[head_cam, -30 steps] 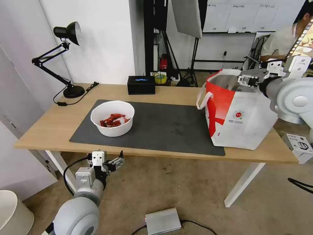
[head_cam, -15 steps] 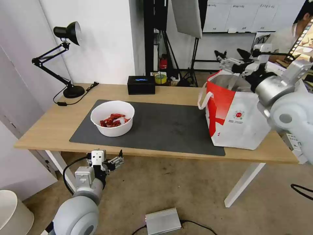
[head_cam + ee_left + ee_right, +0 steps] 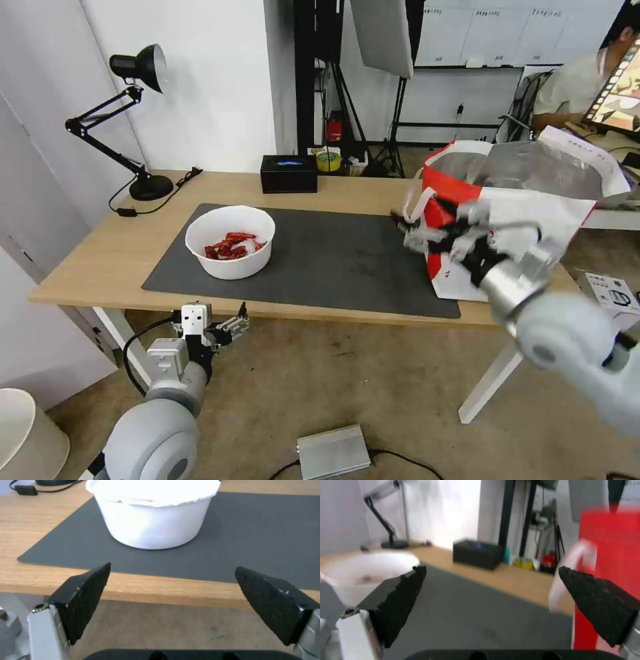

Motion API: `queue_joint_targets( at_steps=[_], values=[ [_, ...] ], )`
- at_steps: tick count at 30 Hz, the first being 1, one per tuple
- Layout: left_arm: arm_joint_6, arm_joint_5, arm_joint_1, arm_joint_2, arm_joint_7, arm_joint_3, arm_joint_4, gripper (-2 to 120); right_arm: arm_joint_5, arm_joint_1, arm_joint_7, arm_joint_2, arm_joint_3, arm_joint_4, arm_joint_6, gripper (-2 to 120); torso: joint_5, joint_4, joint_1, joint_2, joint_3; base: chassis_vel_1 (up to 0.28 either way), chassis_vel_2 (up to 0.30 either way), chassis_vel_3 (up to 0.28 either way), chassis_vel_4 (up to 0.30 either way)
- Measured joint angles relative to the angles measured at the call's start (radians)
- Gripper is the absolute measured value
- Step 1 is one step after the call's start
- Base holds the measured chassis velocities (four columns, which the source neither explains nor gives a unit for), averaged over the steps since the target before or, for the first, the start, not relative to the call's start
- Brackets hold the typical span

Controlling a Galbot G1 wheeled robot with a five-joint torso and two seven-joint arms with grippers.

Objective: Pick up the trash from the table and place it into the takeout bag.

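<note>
A white round bowl [image 3: 230, 240] of red scraps, the trash in view, sits on the left part of the dark grey mat [image 3: 333, 260] on the light-wood table [image 3: 100, 260]. The takeout bag [image 3: 533, 200] stands at the table's right end, mouth open and foil lining showing. My right gripper [image 3: 417, 230] hovers open and empty over the mat's right end, just beside the bag's left side and handle. In the right wrist view the bowl [image 3: 363, 577] lies ahead and the red bag [image 3: 610, 555] is close by. My left gripper [image 3: 230, 327] hangs open in front of the table's front edge, facing the bowl [image 3: 151, 517].
A black tissue box [image 3: 289, 173] stands at the table's back edge, and a black desk lamp [image 3: 137, 120] at the back left corner. On the floor are a grey metal box [image 3: 333, 452], a white bin [image 3: 27, 433] and a carton [image 3: 617, 297].
My right arm swung from above the bag's mouth down and left to the bag's left side, over the mat. The left gripper stayed almost still in front of the table edge.
</note>
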Motion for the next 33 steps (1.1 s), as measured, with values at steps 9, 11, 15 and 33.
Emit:
queue_joint_targets(
  at_steps=[9, 11, 15, 33],
  values=[
    [0.0, 0.002, 0.005, -0.005, -0.001, -0.006, 0.0, 100, -0.127, -0.229, 0.003, 0.021, 0.027, -0.003, 0.05, 100, 0.0, 0.0, 0.0, 0.0, 0.0, 0.0, 0.0, 0.0, 0.0],
    [0.0, 0.002, 0.004, -0.002, -0.001, -0.011, 0.0, 100, -0.157, -0.281, 0.002, 0.033, 0.035, -0.003, 0.068, 100, -0.0001, -0.0001, 0.0, 0.0, 0.0, 0.0, 0.0, 0.0, 0.0],
    [0.0, -0.001, 0.005, 0.008, -0.001, -0.021, 0.001, 100, -0.191, -0.353, 0.024, 0.054, 0.045, -0.003, 0.083, 100, 0.0, -0.0001, 0.0, 0.0, 0.0, 0.0, 0.0, 0.0, 0.0],
    [-0.001, -0.005, 0.008, 0.015, -0.001, -0.026, 0.001, 100, -0.138, -0.513, 0.275, 0.082, 0.067, 0.099, -0.003, 100, -0.0001, 0.0, 0.0, 0.0, 0.0, 0.0, 0.0, 0.0, 0.0]
  ],
)
